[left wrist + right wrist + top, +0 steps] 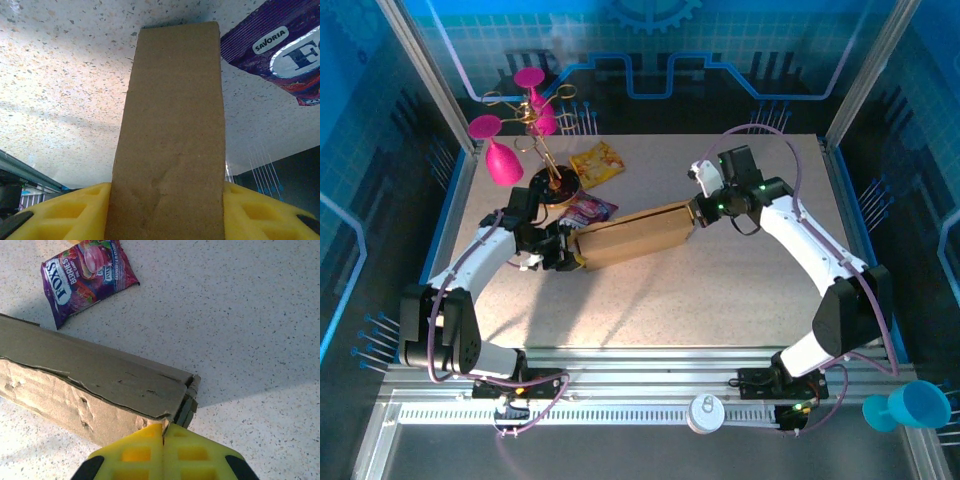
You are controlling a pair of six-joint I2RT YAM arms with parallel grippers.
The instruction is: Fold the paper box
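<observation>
The paper box [635, 235] is a long brown cardboard block lying slantwise across the table's middle, folded shut with a rough, torn lid edge [100, 380]. My left gripper [563, 252] holds its left end: the box's narrow face [170, 125] fills the space between the yellow fingers [75, 210], which press on both sides. My right gripper [698, 210] is at the box's right end. Its fingertips [163, 427] are closed together on the thin lid edge at the box's near corner.
A purple snack packet [590, 210] lies just behind the box's left end, also in the wrist views [280, 50] [85, 275]. A yellow packet [597, 160] and a gold stand with pink glasses [535, 120] are at the back left. A blue cup [910, 408] sits off the table's right.
</observation>
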